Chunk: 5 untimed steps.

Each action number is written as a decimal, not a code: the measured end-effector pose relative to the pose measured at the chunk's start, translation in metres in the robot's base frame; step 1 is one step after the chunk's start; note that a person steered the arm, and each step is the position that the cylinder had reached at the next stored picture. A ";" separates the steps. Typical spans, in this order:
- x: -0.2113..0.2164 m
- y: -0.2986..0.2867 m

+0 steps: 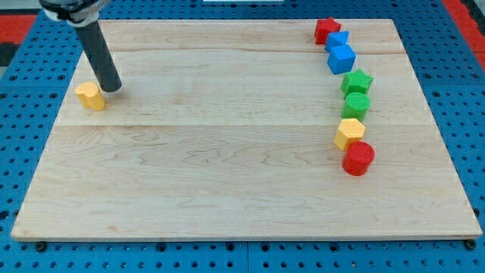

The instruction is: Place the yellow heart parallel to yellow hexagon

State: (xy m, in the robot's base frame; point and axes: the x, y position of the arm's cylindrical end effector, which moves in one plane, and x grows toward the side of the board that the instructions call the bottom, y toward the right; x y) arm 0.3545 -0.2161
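Just beside yellow heart: my tip.

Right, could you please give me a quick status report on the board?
My tip touching yellow heart from its upper right, view's left side. Yellow hexagon far right, between green cylinder and red cylinder. Nothing between heart and hexagon.

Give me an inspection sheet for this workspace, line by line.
Surface: wooden board, flat, on a blue pegboard.
Job's things: yellow heart at the view's left; yellow hexagon at the right, far apart.
Clutter: red star, two blue blocks, green star, green cylinder, red cylinder strung along the right.
Grippers: none; my tip just right of the heart.
Cables: nothing seen.
Surroundings: red strips at the top corners.
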 end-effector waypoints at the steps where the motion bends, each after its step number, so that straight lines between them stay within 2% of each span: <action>1: -0.006 -0.022; 2: 0.029 -0.063; 3: 0.042 -0.028; 4: 0.086 -0.018; 5: 0.126 0.032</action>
State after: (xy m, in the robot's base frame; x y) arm 0.4810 -0.1842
